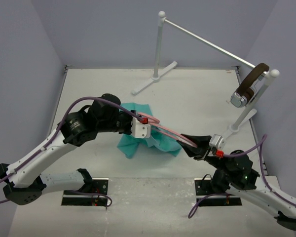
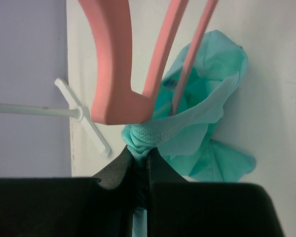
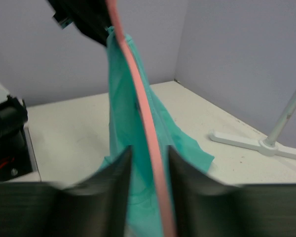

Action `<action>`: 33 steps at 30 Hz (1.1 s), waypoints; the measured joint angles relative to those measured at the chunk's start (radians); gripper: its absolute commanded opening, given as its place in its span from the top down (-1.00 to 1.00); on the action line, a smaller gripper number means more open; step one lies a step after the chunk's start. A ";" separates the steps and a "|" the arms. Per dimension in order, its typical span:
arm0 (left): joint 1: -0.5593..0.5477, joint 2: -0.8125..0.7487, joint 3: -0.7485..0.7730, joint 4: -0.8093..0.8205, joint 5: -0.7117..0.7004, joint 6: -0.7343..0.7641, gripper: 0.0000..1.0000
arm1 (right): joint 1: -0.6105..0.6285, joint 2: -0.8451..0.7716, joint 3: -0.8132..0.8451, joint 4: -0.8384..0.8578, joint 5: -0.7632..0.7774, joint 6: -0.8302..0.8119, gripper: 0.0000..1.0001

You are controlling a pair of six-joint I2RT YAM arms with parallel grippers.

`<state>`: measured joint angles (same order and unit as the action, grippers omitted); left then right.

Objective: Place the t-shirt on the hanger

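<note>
The teal-green t-shirt [image 1: 150,144] is bunched on the table's middle, with part of it lifted. My left gripper [image 1: 141,125] is shut on a gathered fold of its edge, shown in the left wrist view [image 2: 140,152]. The pink hanger [image 1: 170,132] is in the air between the two grippers. In the left wrist view its thick end [image 2: 116,74] sits just above the pinched cloth, and its thin bars run into the t-shirt [image 2: 212,64]. My right gripper [image 1: 200,147] is open around the hanger's other end. In the right wrist view a bar [image 3: 145,113] passes between the fingers [image 3: 149,150], with the t-shirt [image 3: 123,98] hanging behind it.
A white metal rail stand [image 1: 158,49] stands at the back, and its rail runs to a second post at the right, where brown-banded headphones [image 1: 249,84] hang. The stand's feet show in the left wrist view [image 2: 84,118] and the right wrist view [image 3: 261,145]. Lilac walls close three sides.
</note>
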<state>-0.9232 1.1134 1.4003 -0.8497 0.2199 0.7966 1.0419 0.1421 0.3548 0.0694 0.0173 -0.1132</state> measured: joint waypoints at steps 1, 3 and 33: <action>0.000 -0.009 -0.009 0.001 0.001 -0.011 1.00 | 0.000 0.005 0.003 0.012 0.018 0.006 -0.68; 0.001 -0.023 -0.022 0.007 -0.003 -0.041 1.00 | 0.000 0.015 0.020 0.035 0.065 0.032 -0.97; 0.009 -0.036 -0.110 0.190 -0.295 -0.331 1.00 | 0.005 0.938 0.373 -0.228 0.547 1.035 -0.40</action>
<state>-0.9146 1.0771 1.2899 -0.6597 -0.0753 0.4656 1.0466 1.0802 0.7282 -0.1587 0.5641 0.9216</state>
